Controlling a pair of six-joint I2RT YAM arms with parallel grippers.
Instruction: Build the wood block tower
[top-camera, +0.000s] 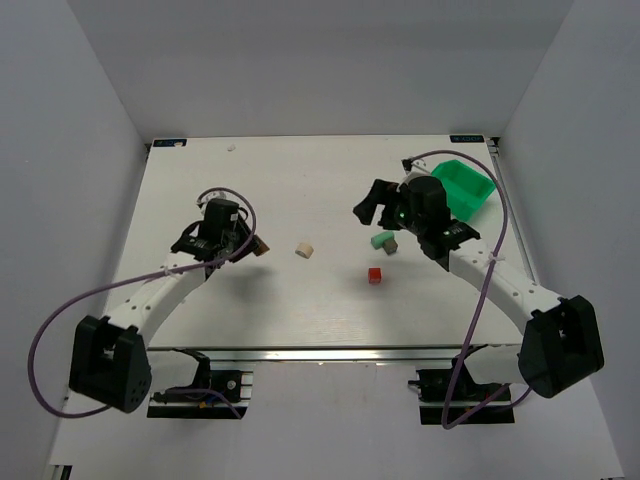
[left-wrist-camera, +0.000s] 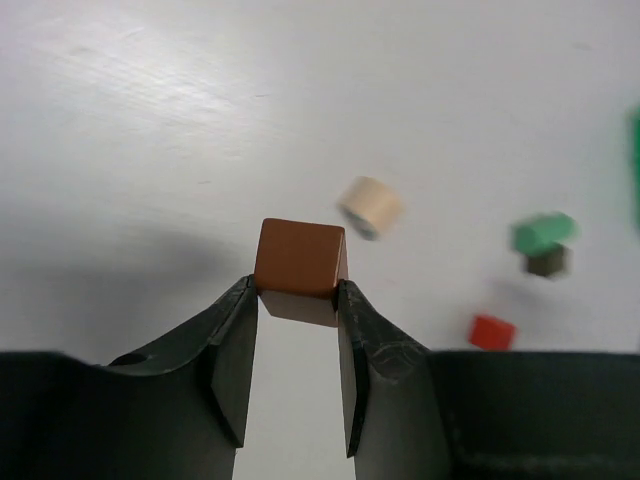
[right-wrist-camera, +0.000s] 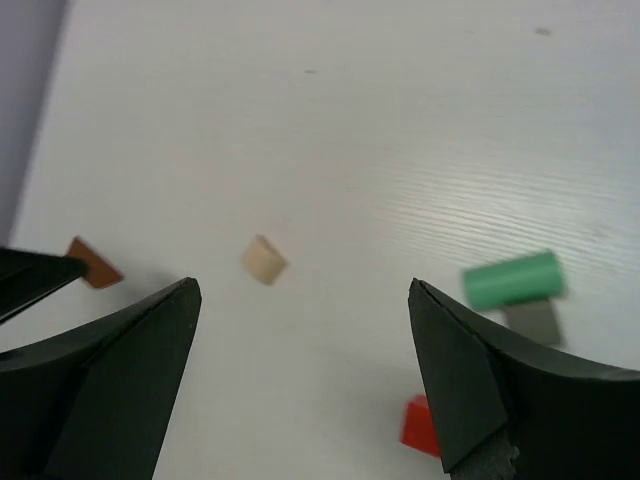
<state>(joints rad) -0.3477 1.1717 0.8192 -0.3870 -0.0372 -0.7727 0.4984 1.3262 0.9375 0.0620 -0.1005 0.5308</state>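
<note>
Wood block tower (top-camera: 385, 241): brown block (left-wrist-camera: 300, 255) tight in L hand (left-wrist-camera: 296, 292), R hand (right-wrist-camera: 302, 288) wide open.

Green bin (left-wrist-camera: 636, 160) is cut off at the left wrist view's right edge. The cream block (left-wrist-camera: 370, 207) and green block (left-wrist-camera: 545, 232) are blurred there, and the brown block (left-wrist-camera: 300, 258) is covered on its flanks by the left gripper (left-wrist-camera: 297, 288). In the right wrist view, the red block (right-wrist-camera: 420, 425) is partly hidden by the right gripper (right-wrist-camera: 302, 288), the grey block (right-wrist-camera: 535, 322) by the green one.
</note>
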